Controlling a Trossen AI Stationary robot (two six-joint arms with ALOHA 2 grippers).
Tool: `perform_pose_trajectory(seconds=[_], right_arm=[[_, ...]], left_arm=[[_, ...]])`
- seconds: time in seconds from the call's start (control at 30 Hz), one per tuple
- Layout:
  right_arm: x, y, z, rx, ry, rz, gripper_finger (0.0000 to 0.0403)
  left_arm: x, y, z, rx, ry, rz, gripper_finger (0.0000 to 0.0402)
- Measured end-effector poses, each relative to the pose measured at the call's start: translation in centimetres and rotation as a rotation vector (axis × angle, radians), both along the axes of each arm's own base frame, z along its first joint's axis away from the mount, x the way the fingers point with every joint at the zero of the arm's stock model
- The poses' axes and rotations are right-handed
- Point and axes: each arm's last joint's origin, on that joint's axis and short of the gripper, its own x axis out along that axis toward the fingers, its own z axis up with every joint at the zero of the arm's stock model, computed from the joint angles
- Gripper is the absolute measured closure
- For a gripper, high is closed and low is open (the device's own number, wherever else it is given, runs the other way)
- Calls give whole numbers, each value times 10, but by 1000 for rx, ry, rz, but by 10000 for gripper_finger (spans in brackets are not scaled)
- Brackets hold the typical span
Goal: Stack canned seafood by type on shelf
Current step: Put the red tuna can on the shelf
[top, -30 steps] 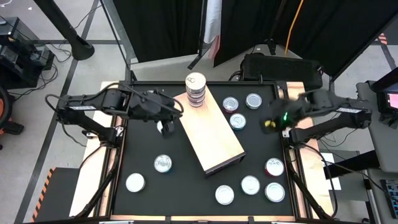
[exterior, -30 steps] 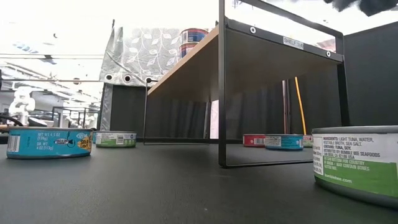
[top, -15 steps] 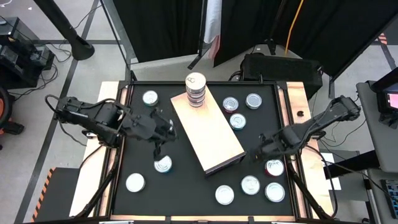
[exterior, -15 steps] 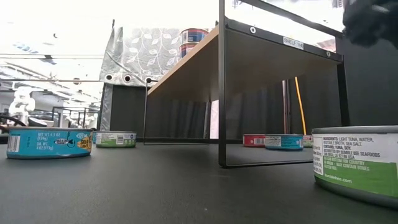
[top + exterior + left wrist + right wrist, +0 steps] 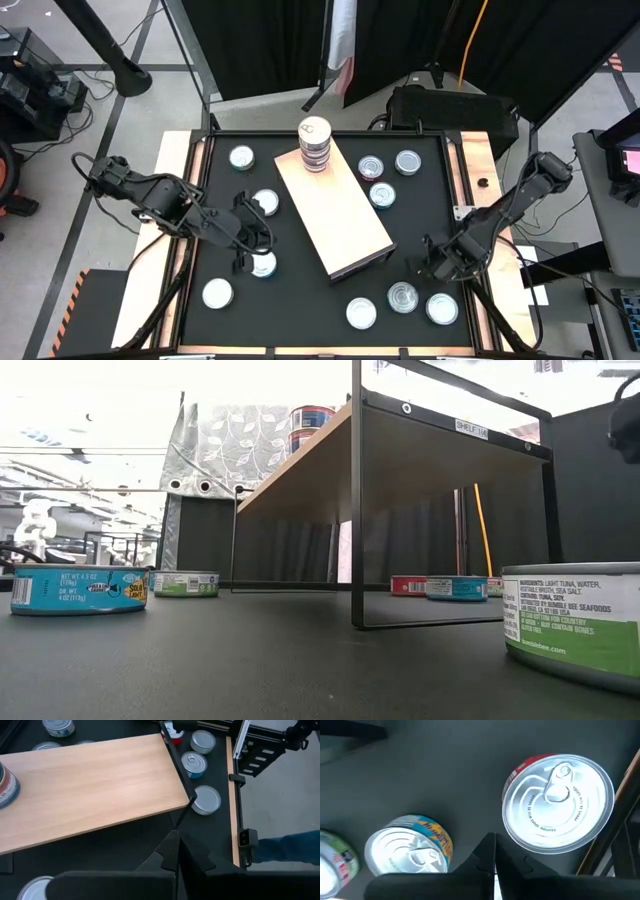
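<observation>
Your right hand (image 5: 441,262) hovers low over the red-sided tin (image 5: 557,802) at the right edge of the table (image 5: 300,290), its fingers pressed together and holding nothing, while the left hand (image 5: 243,252), likewise clenched and empty, hangs over a tin (image 5: 262,264) left of the shelf (image 5: 340,220). These tins look rigid, fairly dense and slick on top, so take one across its curved side wall, low on the label. A stack of tins (image 5: 314,143) already stands at the shelf's far end.

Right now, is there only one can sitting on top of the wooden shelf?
No, the high view shows a stack of cans, several piled one on another, at the far end of the shelf.
</observation>
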Motion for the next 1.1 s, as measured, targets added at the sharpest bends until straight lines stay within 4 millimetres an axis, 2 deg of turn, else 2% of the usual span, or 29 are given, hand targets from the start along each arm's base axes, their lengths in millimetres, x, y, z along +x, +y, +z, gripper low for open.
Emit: perform_pose_trajectory(seconds=[0.33, 0.73, 1.1], right_arm=[[8, 12, -17, -25, 38, 0, 403], [5, 9, -25, -101, 131, -16, 403], [19, 21, -41, -84, 95, -13, 402]], left_arm=[[0, 0, 0, 1, 1, 0, 391], [-1, 1, -2, 11, 21, 0, 391], [-2, 1, -2, 17, 31, 0, 391]])
